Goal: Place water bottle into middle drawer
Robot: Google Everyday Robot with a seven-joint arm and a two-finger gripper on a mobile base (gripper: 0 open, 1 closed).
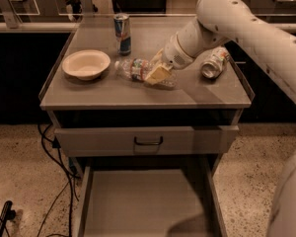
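Observation:
The water bottle (133, 69) lies on its side on the cabinet top (138, 95), white cap toward the bowl, label band near its middle. My gripper (159, 74) is down at the bottle's right half, its tan tip over the bottle's body and hiding part of it. The white arm reaches in from the upper right. The middle drawer (143, 201) stands pulled out below, low in the view, its flat grey floor bare.
A white bowl (86, 64) sits left of the bottle. A blue-and-silver can (122, 33) stands behind it. A silvery can (214, 63) lies at the right. The top drawer (148, 141) with a black handle is slightly open. Cables (54, 157) trail on the floor at left.

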